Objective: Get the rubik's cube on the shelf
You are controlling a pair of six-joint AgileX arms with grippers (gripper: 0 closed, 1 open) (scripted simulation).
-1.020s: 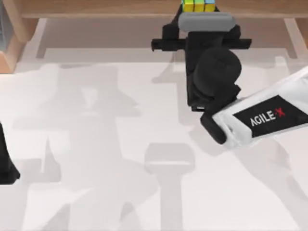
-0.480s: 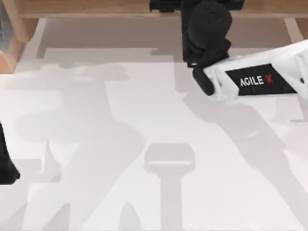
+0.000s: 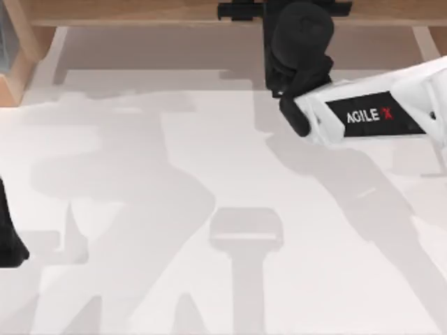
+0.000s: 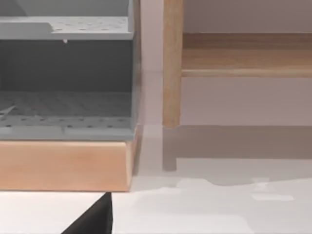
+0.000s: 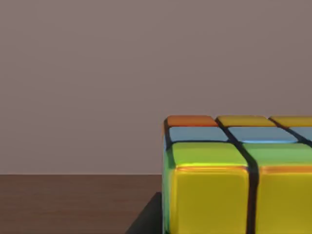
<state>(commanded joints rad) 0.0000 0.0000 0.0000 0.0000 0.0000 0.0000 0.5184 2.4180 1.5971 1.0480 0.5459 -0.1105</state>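
The rubik's cube (image 5: 234, 185), with yellow, green, blue and orange stickers, fills the near part of the right wrist view. It rests on or just above a dark brown board (image 5: 73, 204), with a dark gripper finger at its lower left. From the table's right side, my right arm (image 3: 363, 115) reaches to the back, and its gripper body (image 3: 300, 28) hangs over the light-brown shelf (image 3: 140, 10). The cube is hidden under that gripper in the top view. At the table's left edge my left arm (image 3: 7, 241) stays parked.
A grey perforated rack (image 4: 63, 73) on a wooden base (image 4: 63, 165) stands at the back left, beside the shelf's upright side support (image 4: 171, 63). The white tabletop (image 3: 209, 209) stretches in front of the shelf.
The right arm carried the cube from in front of the shelf back over it, and the cube passed out of the top view. Over the last half second the arm has barely moved.
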